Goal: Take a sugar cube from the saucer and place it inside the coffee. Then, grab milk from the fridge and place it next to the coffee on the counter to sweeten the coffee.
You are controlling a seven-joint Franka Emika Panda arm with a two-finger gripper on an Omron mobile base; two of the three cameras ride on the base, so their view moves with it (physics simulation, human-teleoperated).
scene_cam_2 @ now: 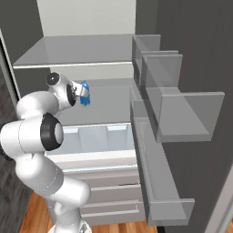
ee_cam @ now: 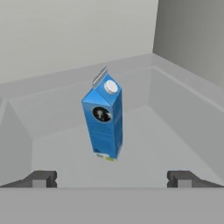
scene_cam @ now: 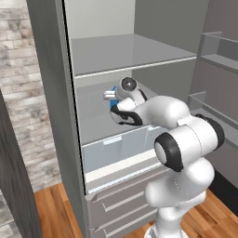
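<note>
Milk (ee_cam: 103, 121) stands upright on the fridge (scene_cam: 51, 93) shelf, long axis vertical, gabled top up and its round cap facing you; your gripper (ee_cam: 112, 178) sits just in front of the milk, jaws spread wide, holding nothing

No readable text anywhere — the milk (ee_cam: 103, 120) ahead of the gripper has a round dark emblem, no lettering legible.
</note>
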